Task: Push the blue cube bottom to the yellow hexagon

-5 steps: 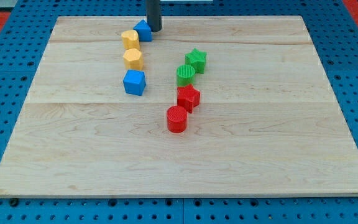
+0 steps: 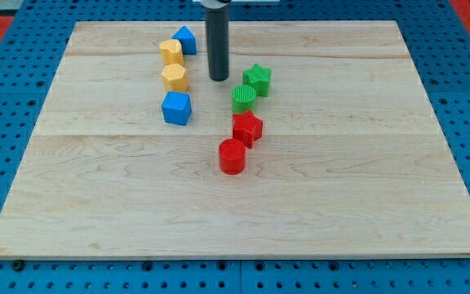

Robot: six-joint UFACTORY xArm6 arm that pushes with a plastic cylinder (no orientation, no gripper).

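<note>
Blue cube (image 2: pixel 176 108) sits left of the frame's middle, just below the yellow hexagon (image 2: pixel 175 77), so the job looks nearly done. The rod's tip (image 2: pixel 219 78) holds nothing, standing right of the hexagon; perhaps one small nudge is next. The cube looks chunky and bright

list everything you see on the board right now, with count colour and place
blue cube: 1, blue, left of centre, just below the yellow hexagon
yellow hexagon: 1, yellow, above the blue cube
yellow block: 1, yellow, shape unclear, above the hexagon
blue block: 1, blue, pointed top, near the view's top, beside the upper yellow block
green star: 1, green, right of my tip
green cylinder: 1, green, below-left of the green star
red star: 1, red, below the green cylinder
red cylinder: 1, red, centre
wooden board: 1, pale wood
my tip: 1, dark rod, between the yellow hexagon and the green star, touching neither
</note>
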